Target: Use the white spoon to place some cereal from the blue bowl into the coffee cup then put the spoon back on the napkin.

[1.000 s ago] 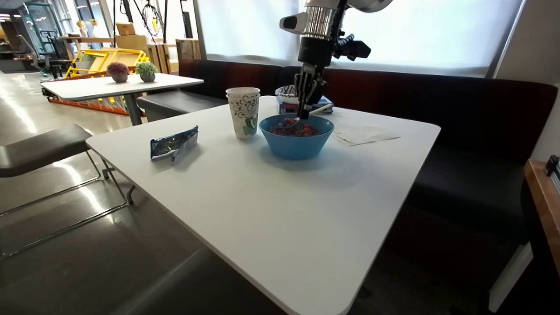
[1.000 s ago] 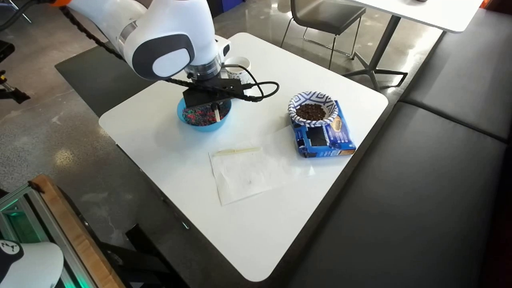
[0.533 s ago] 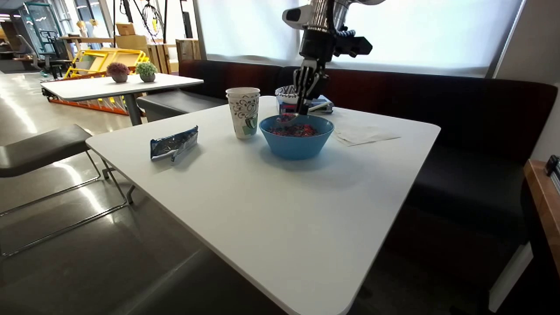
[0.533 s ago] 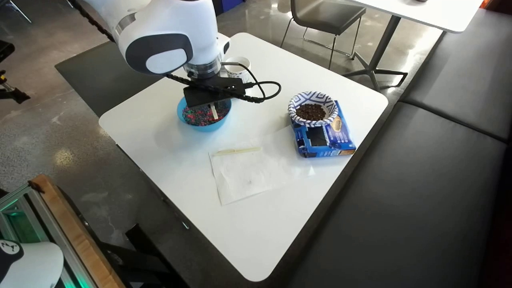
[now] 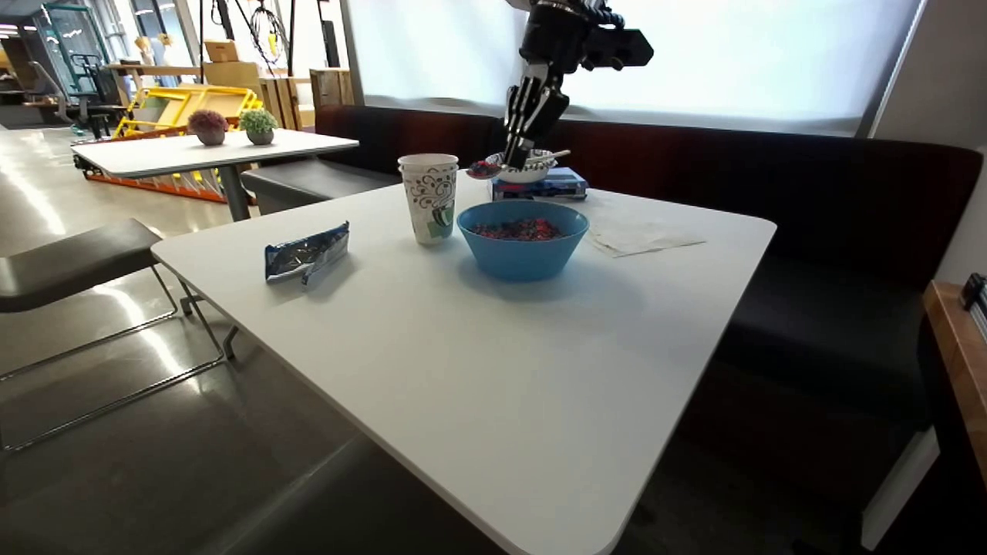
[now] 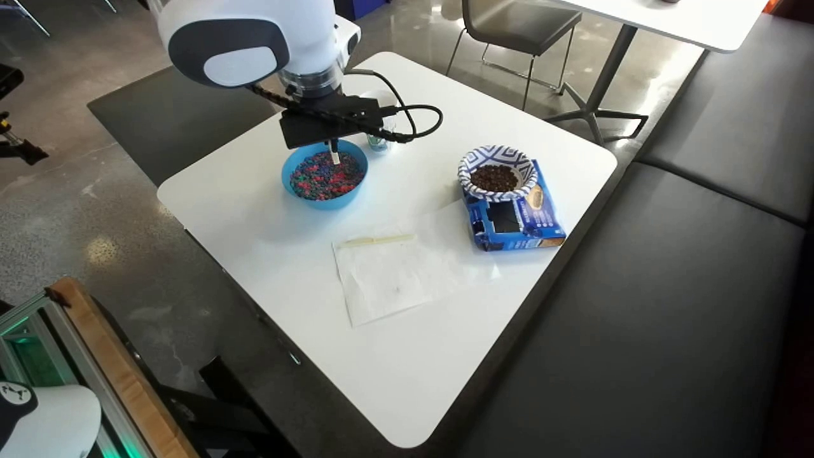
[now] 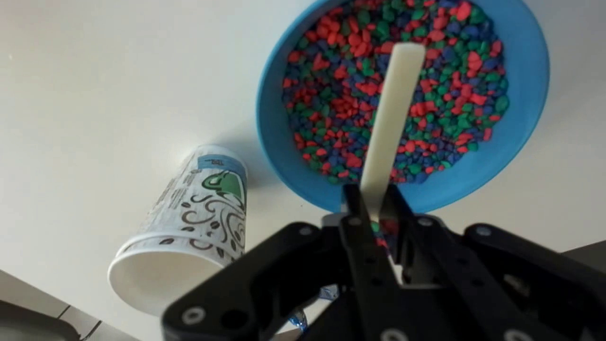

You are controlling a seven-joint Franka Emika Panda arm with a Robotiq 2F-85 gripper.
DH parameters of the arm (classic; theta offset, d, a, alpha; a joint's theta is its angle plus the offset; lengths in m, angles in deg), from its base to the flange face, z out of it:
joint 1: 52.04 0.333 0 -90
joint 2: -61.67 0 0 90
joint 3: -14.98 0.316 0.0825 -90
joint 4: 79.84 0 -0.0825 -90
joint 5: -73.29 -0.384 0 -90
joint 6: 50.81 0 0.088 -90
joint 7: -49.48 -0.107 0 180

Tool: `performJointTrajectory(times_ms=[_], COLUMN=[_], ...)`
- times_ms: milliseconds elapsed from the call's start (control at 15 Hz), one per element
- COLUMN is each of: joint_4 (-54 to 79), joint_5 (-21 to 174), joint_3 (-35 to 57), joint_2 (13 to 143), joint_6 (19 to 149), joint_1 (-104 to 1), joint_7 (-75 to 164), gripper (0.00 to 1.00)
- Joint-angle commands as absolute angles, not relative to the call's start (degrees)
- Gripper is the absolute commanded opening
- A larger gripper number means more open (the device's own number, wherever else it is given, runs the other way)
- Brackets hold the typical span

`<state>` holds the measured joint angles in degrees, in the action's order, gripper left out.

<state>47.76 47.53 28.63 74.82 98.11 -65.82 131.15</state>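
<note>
Blue bowl (image 5: 524, 262) upright on the tabletop (image 5: 463, 370), holding loose cereal (image 7: 336, 104): small red, green and dark blue bits, lying below the rim with a band of bare wall above. Just beside it, not touching, a paper cup (image 5: 432, 202), upright, white with brown swirls and a green print; two rims show, one nested in the other. Wrist view looks into its mouth; pale inner wall visible, bottom hidden. A patterned bowl (image 6: 499, 154) of dark brown pieces (image 6: 495, 179) rests on a blue box (image 6: 529, 224). Napkin (image 6: 407, 273) flat, apart from the blue bowl, a thin pale strip (image 6: 376, 240) along one edge. Foil packet (image 5: 307, 251) lies on the far side of the cup from the blue bowl. The tool (image 7: 371, 201) is pinched on the handle of the white spoon (image 7: 393, 123), fingers parted only by its thickness. Handle end shows over the blue bowl in the wrist view. In an exterior view the scoop, raised off the cereal, carries reddish bits; its exact gap to the cup is unclear.
</note>
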Motion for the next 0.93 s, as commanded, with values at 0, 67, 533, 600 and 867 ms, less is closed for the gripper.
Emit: performJointTrajectory(times_ms=[0, 67, 533, 600, 867], joint_4=[47.98, 47.71, 46.10, 45.97, 45.87], joint_5=[42.98, 42.01, 39.63, 39.38, 41.20], joint_3=[26.97, 26.70, 24.72, 24.70, 24.62], joint_2=[72.87, 72.83, 73.83, 73.99, 75.02], joint_6=[97.78, 98.27, 104.05, 105.27, 110.39], joint_1=[-63.24, -62.78, -59.96, -59.73, -58.40], joint_7=[130.49, 129.95, 121.23, 119.78, 112.78], gripper=[0.04, 0.04, 0.04, 0.04, 0.04])
